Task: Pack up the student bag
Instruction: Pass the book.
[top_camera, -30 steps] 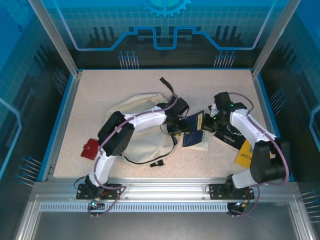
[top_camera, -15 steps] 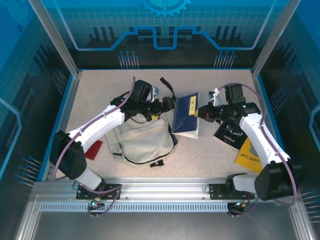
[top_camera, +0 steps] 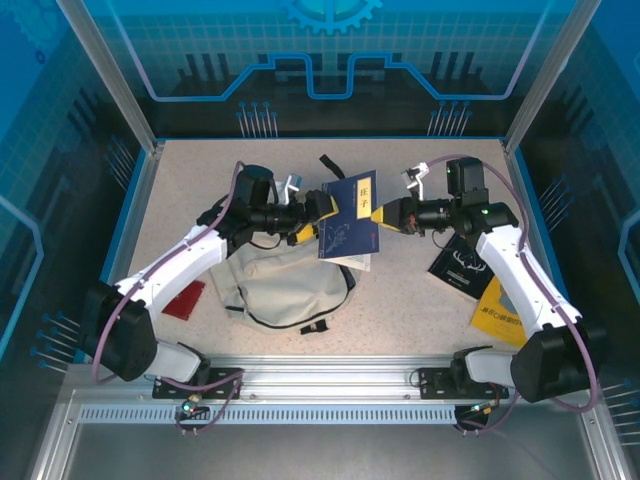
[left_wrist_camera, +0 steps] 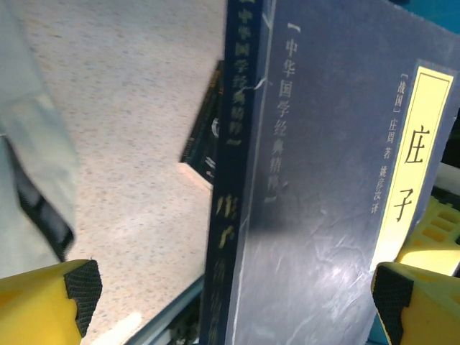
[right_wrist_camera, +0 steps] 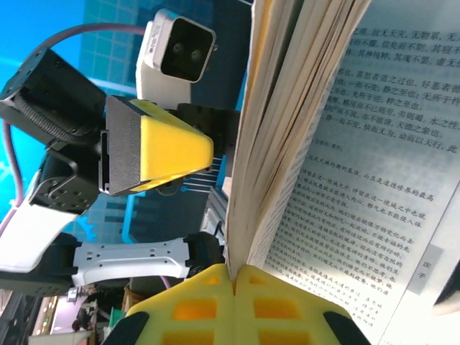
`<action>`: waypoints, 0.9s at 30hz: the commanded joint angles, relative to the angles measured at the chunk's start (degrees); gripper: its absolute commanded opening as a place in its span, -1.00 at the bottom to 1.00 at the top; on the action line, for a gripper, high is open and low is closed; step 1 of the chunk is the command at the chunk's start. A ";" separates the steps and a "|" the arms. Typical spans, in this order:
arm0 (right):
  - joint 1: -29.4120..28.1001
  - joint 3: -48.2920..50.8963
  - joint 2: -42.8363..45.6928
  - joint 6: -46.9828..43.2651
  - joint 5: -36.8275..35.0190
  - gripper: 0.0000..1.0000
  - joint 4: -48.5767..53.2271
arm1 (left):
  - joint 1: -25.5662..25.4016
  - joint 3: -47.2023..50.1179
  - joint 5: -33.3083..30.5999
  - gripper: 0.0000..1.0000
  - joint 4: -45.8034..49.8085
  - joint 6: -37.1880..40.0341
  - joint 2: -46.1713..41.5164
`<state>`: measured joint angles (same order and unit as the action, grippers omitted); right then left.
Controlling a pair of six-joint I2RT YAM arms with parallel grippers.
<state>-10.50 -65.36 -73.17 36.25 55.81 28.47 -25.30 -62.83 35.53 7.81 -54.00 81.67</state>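
Note:
The student bag [top_camera: 285,285] lies flat and cream-coloured on the table at centre-left; its edge [left_wrist_camera: 25,129] shows at the left of the left wrist view. A blue book [top_camera: 350,222] hangs tilted in the air over the bag's upper right corner. My right gripper [top_camera: 385,215] is shut on the book's page edge [right_wrist_camera: 273,180], its jaws [right_wrist_camera: 251,277] pressed together on it. My left gripper [top_camera: 316,212] stands wide open against the book's left side. The book's spine and cover [left_wrist_camera: 323,187] lie between its fingertips [left_wrist_camera: 75,284], which are apart from the book.
A red flat item [top_camera: 183,300] lies left of the bag. A black book [top_camera: 462,265] and a yellow book [top_camera: 498,310] lie on the table under the right arm. A black bag strap [top_camera: 330,165] trails toward the back. Blue rails edge the table.
The left gripper opened wide and swung up off the bag to the book's left side. The right gripper lifted the blue book off the table and carried it left, tilting it up.

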 commanded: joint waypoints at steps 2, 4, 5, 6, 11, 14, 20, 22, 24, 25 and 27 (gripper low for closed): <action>-1.28 -2.22 -0.28 1.60 4.77 -1.00 -3.07 | 0.16 -0.19 6.24 0.97 -7.31 -3.46 1.11; -1.41 -2.14 -0.31 1.55 4.67 -1.00 -2.98 | 0.16 -0.51 6.90 0.91 -7.69 -3.43 0.95; -1.34 -2.14 -0.37 1.47 4.58 -1.00 -2.82 | 0.16 -0.82 7.04 0.85 -7.36 -3.16 0.82; -1.35 -2.05 -0.46 1.29 4.42 -1.00 -2.46 | 0.31 -1.05 7.33 0.77 -6.98 -2.84 0.78; -1.35 -1.61 -0.91 0.38 3.59 -1.00 -1.17 | 0.96 -0.81 7.89 0.24 -7.24 -2.60 -0.14; -1.04 -1.54 -1.00 -0.21 2.58 -1.00 -0.17 | 1.65 -0.16 7.55 -0.11 -7.78 -2.95 -0.96; -0.70 -1.30 -1.22 -0.92 -2.41 -0.44 3.21 | 3.25 1.18 5.17 -0.79 -7.82 -3.70 -2.68; -0.66 -0.51 -0.73 -0.06 -5.72 0.17 3.72 | 4.24 2.10 2.62 -0.88 -7.04 -4.00 -4.01; -0.75 1.10 0.01 2.34 -7.30 0.48 2.03 | 5.22 3.22 -0.81 -0.90 -5.98 -4.39 -5.52; -0.95 2.48 0.74 4.50 -7.73 0.60 -0.20 | 5.69 3.98 -3.04 -0.90 -5.78 -5.11 -6.49; -1.65 5.26 2.27 9.46 -9.21 0.74 -4.80 | 6.18 5.43 -7.06 -0.91 -5.90 -6.39 -8.16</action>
<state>-11.27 -62.87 -73.30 39.88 49.60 27.73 -20.08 -58.81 34.57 1.78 -58.50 76.93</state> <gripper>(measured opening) 0.851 0.142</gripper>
